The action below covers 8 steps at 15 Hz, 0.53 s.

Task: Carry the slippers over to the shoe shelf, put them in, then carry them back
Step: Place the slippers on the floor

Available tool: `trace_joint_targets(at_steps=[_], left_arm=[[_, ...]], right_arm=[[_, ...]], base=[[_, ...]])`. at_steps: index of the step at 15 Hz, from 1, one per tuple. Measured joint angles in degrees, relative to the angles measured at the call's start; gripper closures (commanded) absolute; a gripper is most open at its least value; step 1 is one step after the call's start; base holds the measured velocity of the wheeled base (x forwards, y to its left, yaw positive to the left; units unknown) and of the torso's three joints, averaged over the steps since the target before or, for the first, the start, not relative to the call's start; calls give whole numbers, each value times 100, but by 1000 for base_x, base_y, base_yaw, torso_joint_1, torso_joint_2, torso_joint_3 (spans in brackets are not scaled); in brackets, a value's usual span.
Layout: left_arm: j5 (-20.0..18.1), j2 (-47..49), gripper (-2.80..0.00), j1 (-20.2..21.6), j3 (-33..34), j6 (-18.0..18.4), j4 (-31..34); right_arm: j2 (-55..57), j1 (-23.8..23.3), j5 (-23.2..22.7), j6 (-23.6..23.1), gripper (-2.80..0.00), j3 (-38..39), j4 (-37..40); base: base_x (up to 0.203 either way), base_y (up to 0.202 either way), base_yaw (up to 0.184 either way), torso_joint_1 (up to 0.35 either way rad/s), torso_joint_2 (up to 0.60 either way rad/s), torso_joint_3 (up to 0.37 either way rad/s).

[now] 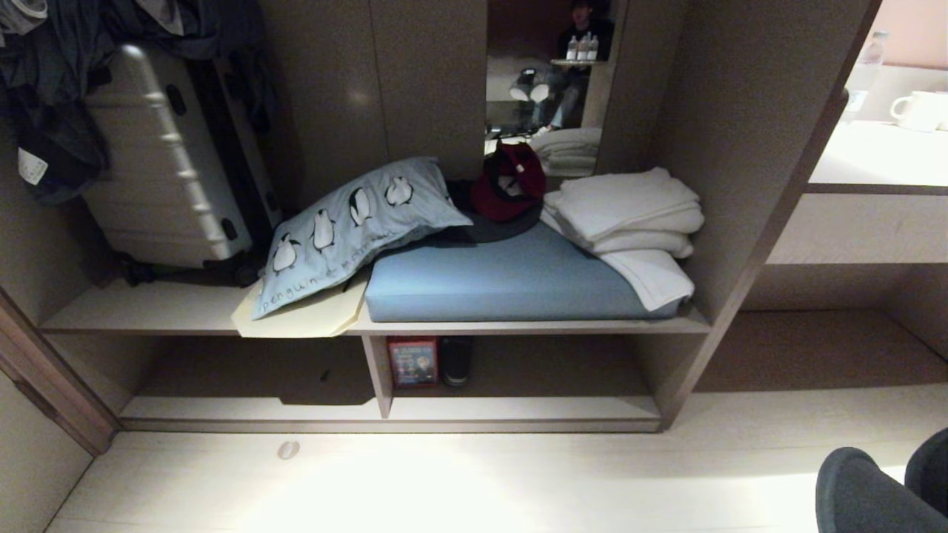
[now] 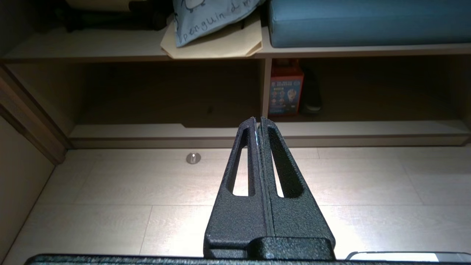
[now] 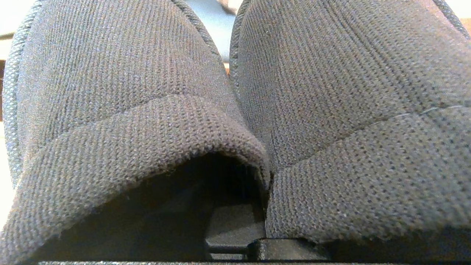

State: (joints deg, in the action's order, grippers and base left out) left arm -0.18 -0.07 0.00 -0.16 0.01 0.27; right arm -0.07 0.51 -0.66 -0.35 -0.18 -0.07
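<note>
Carried slippers [image 3: 147, 110] in clamped right hand [image 3: 263, 221] (left hand [image 2: 259, 121] closed, empty) toward shoe shelf [image 1: 518, 407]; next, probably lowering them in.

dim room – harsh glare on the floor [image 1: 415, 481], shoe shelf [image 1: 518, 409] interior in shadow.

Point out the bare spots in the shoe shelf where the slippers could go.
The shoe shelf left of its divider looks bare. Right of it, the red box and black shoe crowd the divider; beyond them is free up to the right wall.
</note>
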Motion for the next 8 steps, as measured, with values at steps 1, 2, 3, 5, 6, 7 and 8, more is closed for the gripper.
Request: trace_joint_targets(at_steps=[1, 2, 3, 5, 6, 7, 8], left_arm=[[2, 0, 0, 0, 0, -1, 0], [0, 0, 0, 0, 0, -1, 0], [0, 0, 0, 0, 0, -1, -2], [-2, 0, 0, 0, 2, -1, 0], [0, 0, 0, 0, 2, -1, -2], [2, 0, 0, 0, 5, -1, 0], [0, 0, 0, 0, 5, 2, 0]], right_arm=[[0, 0, 0, 2, 0, 0, 2], [0, 0, -1, 4, 0, 0, 1], [0, 0, -2, 5, 0, 0, 2], [0, 0, -2, 5, 0, 0, 0], [0, 0, 0, 5, 0, 0, 0], [0, 0, -2, 2, 0, 0, 0], [0, 0, -2, 5, 0, 0, 0]], base=[[0, 0, 0, 4, -1, 211], [0, 0, 0, 2, -7, 203], [0, 0, 0, 2, -2, 211], [0, 0, 0, 1, 2, 171], [0, 0, 0, 7, 2, 75], [0, 0, 0, 4, 2, 42], [0, 0, 0, 7, -2, 27]])
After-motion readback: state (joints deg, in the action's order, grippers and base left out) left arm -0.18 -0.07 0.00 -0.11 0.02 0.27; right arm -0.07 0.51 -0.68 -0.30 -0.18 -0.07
